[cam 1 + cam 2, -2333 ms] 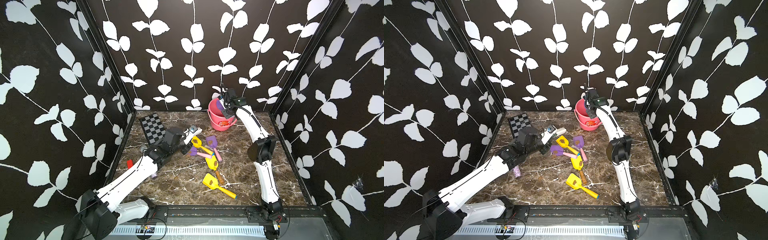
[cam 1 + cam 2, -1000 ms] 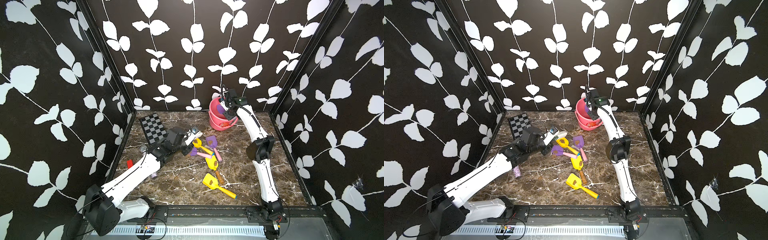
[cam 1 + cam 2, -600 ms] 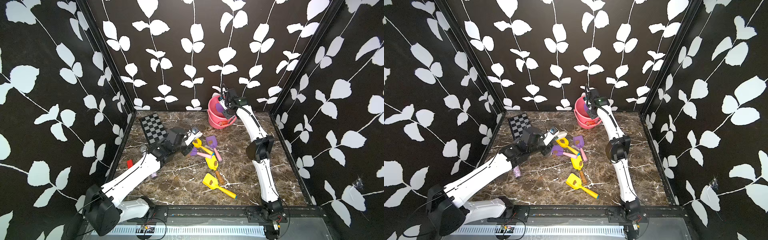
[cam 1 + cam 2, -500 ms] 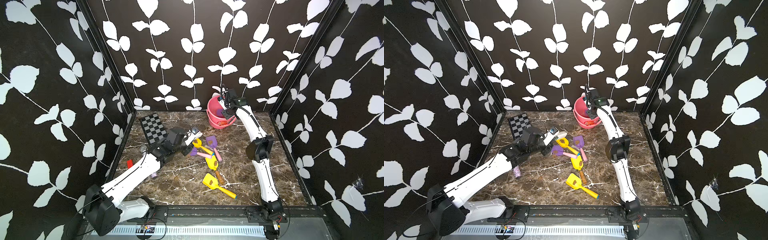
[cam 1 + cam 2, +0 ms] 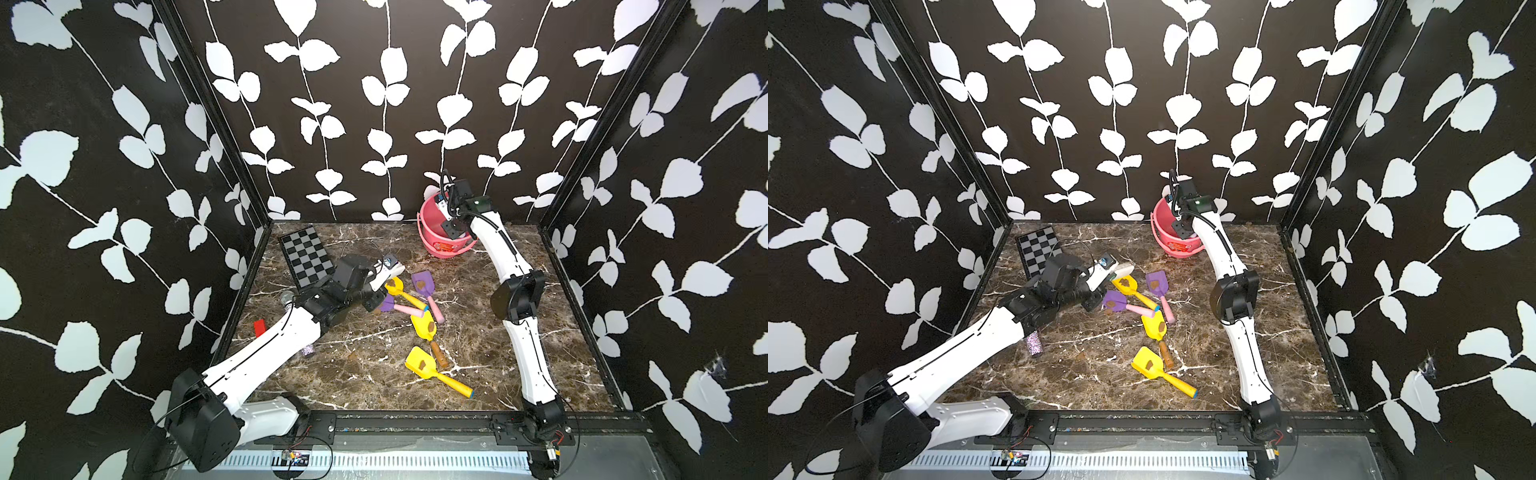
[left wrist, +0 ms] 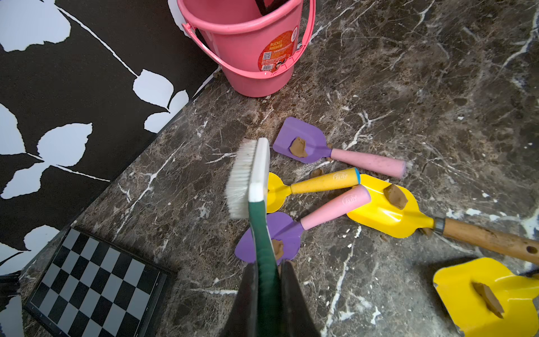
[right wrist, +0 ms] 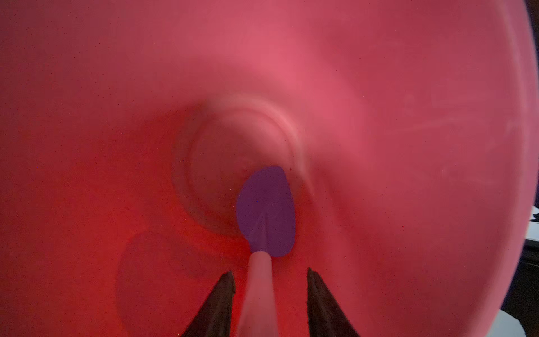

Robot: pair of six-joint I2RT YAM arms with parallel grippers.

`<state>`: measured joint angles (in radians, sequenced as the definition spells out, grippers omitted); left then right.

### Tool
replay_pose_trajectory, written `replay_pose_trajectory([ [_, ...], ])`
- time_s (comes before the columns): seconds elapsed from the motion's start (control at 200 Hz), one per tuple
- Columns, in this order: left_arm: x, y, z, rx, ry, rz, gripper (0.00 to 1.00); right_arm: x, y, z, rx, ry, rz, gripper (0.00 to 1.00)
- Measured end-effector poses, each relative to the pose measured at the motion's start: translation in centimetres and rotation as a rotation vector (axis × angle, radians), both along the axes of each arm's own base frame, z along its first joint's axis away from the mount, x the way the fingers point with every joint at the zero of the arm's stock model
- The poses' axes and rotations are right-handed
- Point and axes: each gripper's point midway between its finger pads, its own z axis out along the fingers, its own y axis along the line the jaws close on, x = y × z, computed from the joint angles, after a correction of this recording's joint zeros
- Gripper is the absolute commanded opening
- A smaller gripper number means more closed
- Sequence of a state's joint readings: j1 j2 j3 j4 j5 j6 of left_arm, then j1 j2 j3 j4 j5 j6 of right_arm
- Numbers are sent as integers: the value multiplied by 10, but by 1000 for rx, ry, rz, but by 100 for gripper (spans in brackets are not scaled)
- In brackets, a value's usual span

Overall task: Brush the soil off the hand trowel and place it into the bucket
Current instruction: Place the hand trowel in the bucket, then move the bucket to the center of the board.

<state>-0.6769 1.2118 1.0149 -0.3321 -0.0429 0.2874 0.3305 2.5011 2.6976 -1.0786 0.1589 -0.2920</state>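
Observation:
My right gripper (image 7: 269, 271) is down inside the pink bucket (image 7: 379, 116) and is open. A hand trowel with a purple blade (image 7: 265, 213) and a pale pink handle stands loose between its jaws, with a gap on each side and the blade near the bucket's floor. No soil shows on that blade. In both top views the bucket (image 5: 436, 245) (image 5: 1177, 247) stands at the back wall. My left gripper (image 6: 268, 264) is shut on the green handle of a white brush (image 6: 250, 175), held over several trowels that carry brown soil (image 6: 298, 147).
Purple and yellow trowels (image 6: 385, 213) lie in a cluster mid-table, one (image 5: 422, 365) nearer the front. A checkerboard (image 5: 307, 257) lies at the back left. A glittery cylinder (image 5: 1034, 345) and a small red piece (image 5: 259, 327) sit by the left arm.
The right jaws have opened and let go of the purple trowel, which has sunk out of the top views into the bucket. The left arm with the brush has barely shifted.

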Motion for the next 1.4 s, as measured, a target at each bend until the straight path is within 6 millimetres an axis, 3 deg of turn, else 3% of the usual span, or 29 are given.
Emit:
replay_pose_trajectory([
  [0.22,0,0,0,0,1,0,0,4,1,17,73,-38,-26,55],
  [0.415,0,0,0,-3,3,0,0,-2,-5,59,218,-91,-74,60],
  [0.535,-1,-1,0,-20,14,5,0,-12,-16,85,327,-124,-138,59],
  [0.655,-3,-4,1,-61,43,15,0,-25,-34,95,440,-142,-245,57],
  [0.75,-4,-10,5,-116,63,14,0,-29,-47,91,532,-145,-358,56],
  [0.86,-5,-17,10,-169,75,5,0,-20,-56,76,620,-138,-481,57],
  [1.17,-8,-22,18,-217,92,-9,0,8,-47,25,806,-85,-678,59],
  [1.395,-8,-22,19,-219,92,-10,0,20,-47,7,854,-71,-774,46],
])
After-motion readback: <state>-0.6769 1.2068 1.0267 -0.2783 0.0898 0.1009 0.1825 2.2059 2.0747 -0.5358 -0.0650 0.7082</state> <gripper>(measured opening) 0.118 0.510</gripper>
